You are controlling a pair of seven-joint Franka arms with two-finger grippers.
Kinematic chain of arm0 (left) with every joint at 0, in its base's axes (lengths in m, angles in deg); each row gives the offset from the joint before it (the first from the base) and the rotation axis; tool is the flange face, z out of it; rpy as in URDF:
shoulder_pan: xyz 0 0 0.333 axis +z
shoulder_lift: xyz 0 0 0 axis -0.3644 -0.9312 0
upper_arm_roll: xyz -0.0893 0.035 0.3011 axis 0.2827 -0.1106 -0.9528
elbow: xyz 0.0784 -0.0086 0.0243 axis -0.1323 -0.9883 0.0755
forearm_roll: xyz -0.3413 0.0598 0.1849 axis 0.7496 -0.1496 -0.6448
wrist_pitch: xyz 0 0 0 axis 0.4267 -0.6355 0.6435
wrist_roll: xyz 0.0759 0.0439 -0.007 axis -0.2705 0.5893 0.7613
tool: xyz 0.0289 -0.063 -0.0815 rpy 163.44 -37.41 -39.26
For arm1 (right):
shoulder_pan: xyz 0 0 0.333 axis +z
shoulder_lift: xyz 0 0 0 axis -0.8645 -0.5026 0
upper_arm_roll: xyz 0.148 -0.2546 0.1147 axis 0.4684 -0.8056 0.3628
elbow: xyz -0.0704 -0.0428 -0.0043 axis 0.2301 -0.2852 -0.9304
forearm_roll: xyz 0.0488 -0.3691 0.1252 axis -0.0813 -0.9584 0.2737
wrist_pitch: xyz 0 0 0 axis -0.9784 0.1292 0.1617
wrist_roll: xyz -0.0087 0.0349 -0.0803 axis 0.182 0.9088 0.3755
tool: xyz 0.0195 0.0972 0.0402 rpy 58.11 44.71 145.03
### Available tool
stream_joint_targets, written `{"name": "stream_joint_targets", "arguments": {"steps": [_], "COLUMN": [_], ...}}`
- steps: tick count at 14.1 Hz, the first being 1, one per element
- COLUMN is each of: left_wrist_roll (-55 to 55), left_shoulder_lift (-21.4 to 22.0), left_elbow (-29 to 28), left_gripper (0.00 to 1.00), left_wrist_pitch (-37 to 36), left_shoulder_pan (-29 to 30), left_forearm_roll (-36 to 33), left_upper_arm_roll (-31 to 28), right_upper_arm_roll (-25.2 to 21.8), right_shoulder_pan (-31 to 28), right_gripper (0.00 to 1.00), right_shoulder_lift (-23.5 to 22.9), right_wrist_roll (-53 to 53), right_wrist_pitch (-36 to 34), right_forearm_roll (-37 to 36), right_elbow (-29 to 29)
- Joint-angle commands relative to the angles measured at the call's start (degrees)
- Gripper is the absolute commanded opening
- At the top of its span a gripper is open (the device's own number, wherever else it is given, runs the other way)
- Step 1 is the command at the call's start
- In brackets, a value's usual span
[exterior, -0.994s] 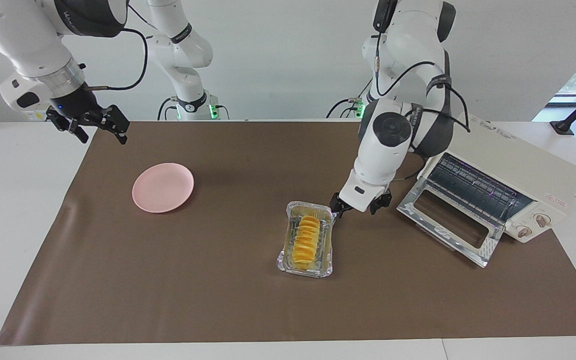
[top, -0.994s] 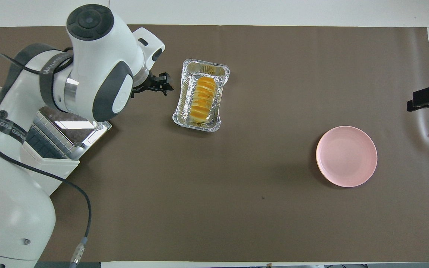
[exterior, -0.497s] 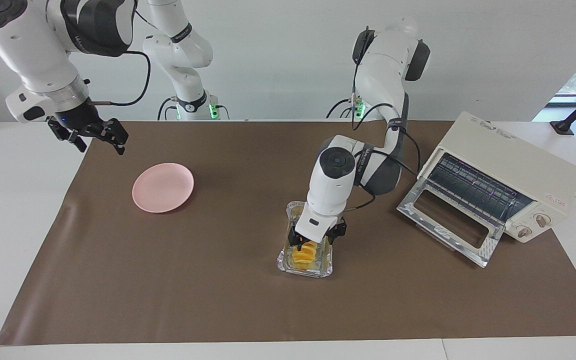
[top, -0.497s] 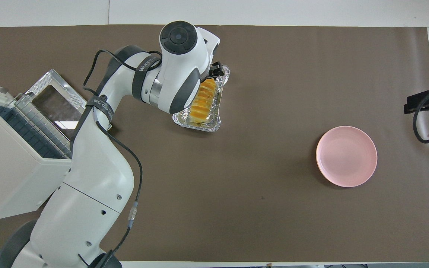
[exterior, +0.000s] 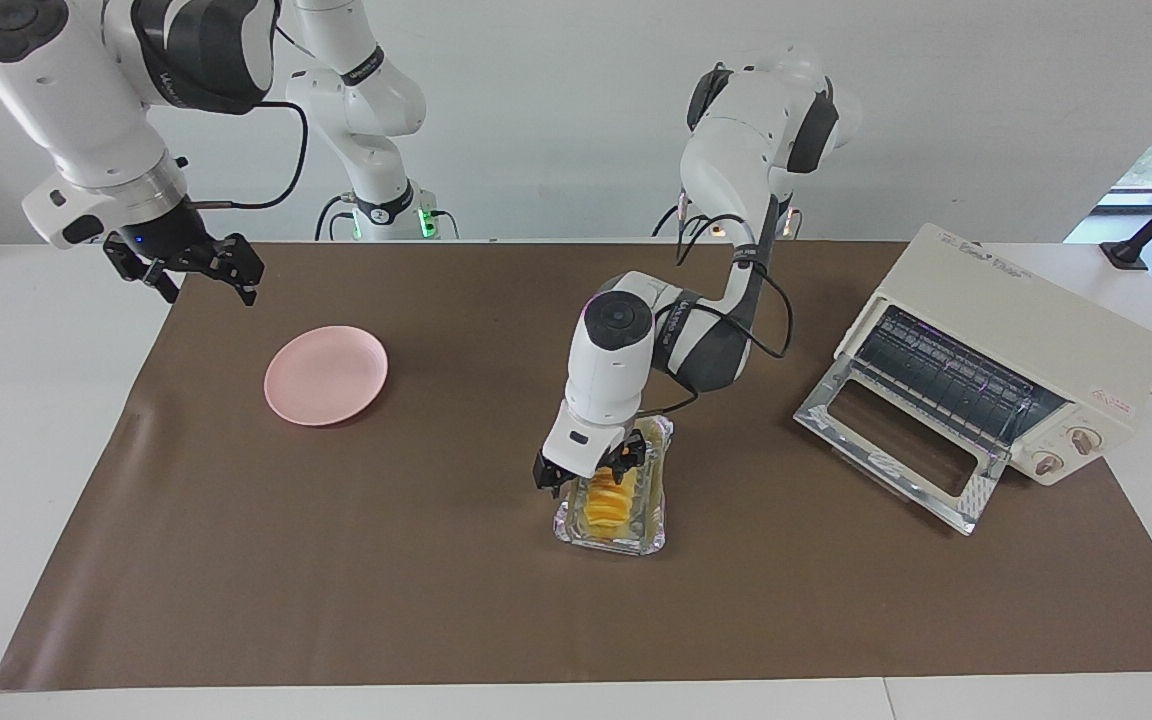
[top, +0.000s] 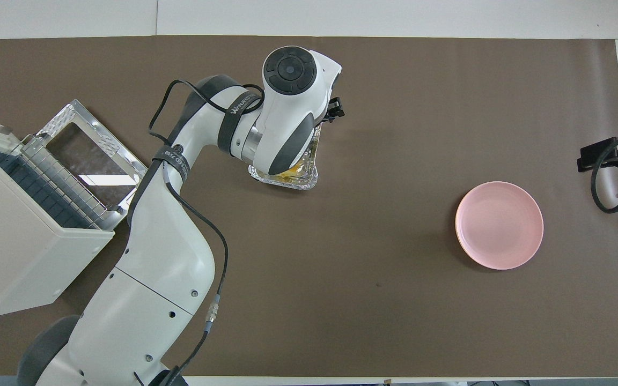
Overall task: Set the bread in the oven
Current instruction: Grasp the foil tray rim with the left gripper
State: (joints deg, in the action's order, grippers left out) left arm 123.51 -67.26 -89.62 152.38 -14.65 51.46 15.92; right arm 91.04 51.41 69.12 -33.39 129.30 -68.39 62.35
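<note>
Left arm reaches out from its base w/ elbow bent, forearm crossing above the mat, wrist turned steeply down so you see the left pincer point(exterior: 591, 474) hanging low over the foil tray point(exterior: 565, 524), fingers spread, one each side of the bread point(exterior: 604, 506), at its end farther from the robots; whether they touch it you can't tell. Nothing pinched yet. In the overhead view the wrist housing hides most of tray & loaf.

Right arm waits, pincer point(exterior: 198, 262) spread, up over the worktop point(exterior: 36, 450) edge at its own end, close to the pink plate point(exterior: 326, 374).

Bread's long axis runs roughly toward/away from the robots, lying flat in the tray, ridges crosswise. Tray holds only the loaf.

Oven point(exterior: 1021, 345) sits at the left arm's end of the worktop, door point(exterior: 901, 450) dropped open, wire rack visible, nothing inside that you can see. Plate holds nothing
</note>
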Motion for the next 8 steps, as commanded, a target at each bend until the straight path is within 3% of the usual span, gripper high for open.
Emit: {"name": "stream_joint_targets", "arguments": {"steps": [1,8], "left_wrist_roll": [1.0,2.0], "left_shoulder_lift": [0.9,2.6], "left_elbow": [-1.3,-5.5], "left_gripper": [1.00,1.00], "left_wrist_pitch": [-1.4,-0.3], "left_shoulder_pan": [-0.7,-1.2], "left_forearm_roll": [-0.1,2.8], "left_upper_arm_roll": [-0.7,-0.8], "right_upper_arm_roll": [0.4,0.4], "right_shoulder_pan": [0.1,0.4], "right_gripper": [1.00,1.00], "right_shoulder_lift": [1.2,1.5], "right_wrist_roll": [-1.1,-0.2], "right_wrist_pitch": [-1.4,-2.2], "right_forearm_roll": [0.3,0.3], "right_elbow": [0.9,1.2]}}
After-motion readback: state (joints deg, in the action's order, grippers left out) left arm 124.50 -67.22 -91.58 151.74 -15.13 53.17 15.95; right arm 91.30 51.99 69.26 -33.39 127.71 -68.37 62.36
